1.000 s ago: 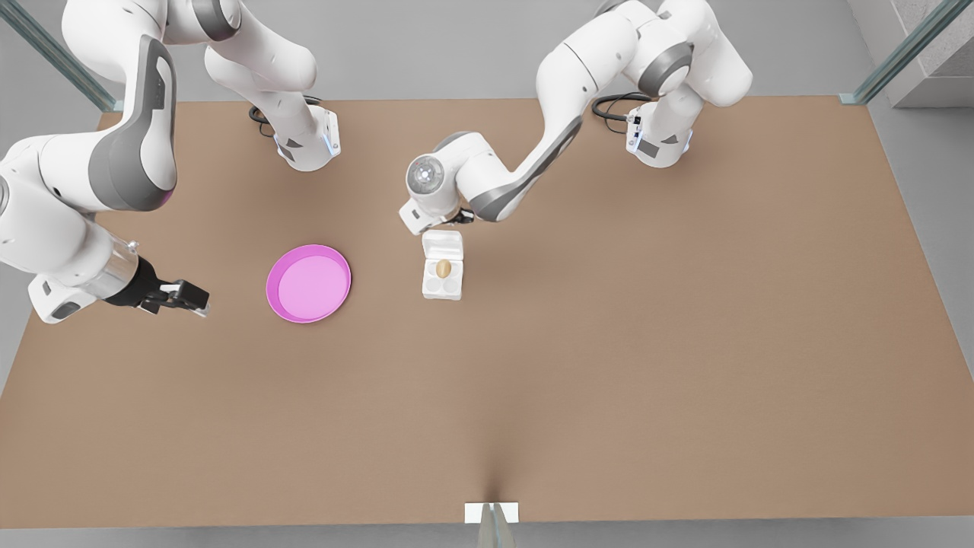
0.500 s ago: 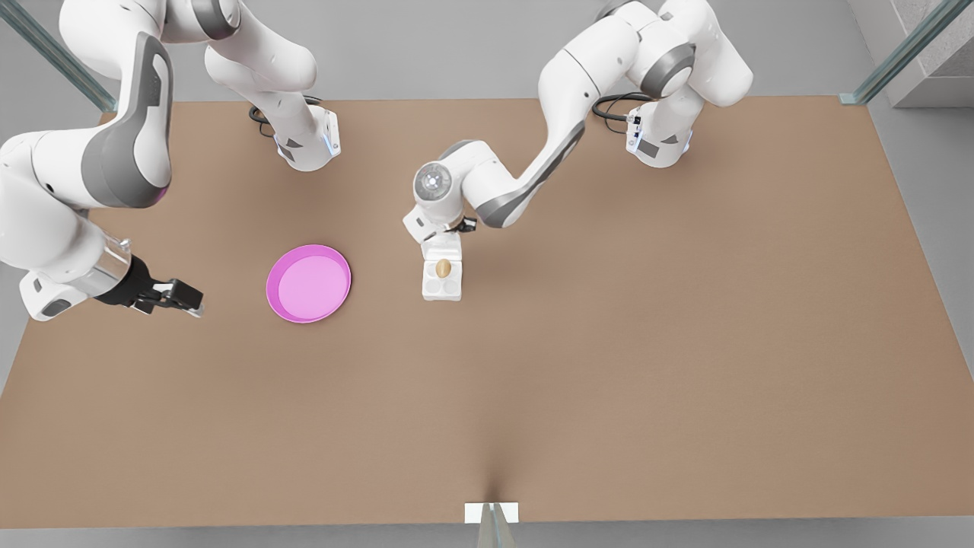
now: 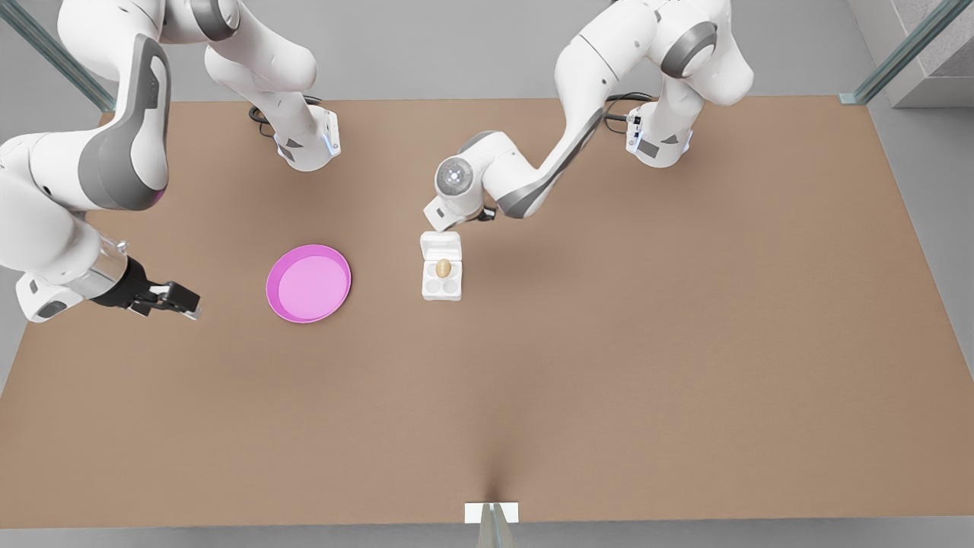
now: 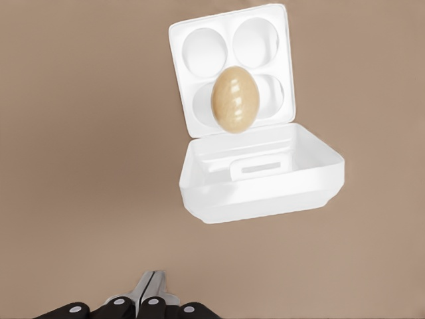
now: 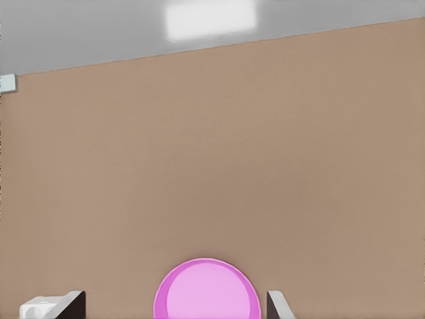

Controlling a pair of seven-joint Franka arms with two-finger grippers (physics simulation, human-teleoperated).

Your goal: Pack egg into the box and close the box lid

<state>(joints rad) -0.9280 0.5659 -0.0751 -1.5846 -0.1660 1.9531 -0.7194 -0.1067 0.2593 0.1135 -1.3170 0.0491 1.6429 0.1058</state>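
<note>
The white box [image 3: 442, 288] [image 4: 199, 50] sits mid-table with its box lid [image 3: 441, 245] [image 4: 265, 179] open on the far side. The tan egg [image 3: 444, 267] [image 4: 235, 100] stands in the row of cups next to the lid; which cup I cannot tell. My left gripper [image 4: 149, 296] is shut and empty, hanging just behind the lid under the wrist [image 3: 449, 213] and not touching it. My right gripper [image 3: 181, 301] is open and empty at the front view's left, facing the pink plate.
A round pink plate [image 3: 308, 283] [image 5: 206, 292] lies between the right gripper and the box. A small white tab [image 3: 491, 512] sits at the table's near edge. Both arm bases stand along the far edge.
The left arm's wrist has pulled back from over the lid toward the far right, uncovering the lid. The right gripper has drifted slightly toward the front view's left.
</note>
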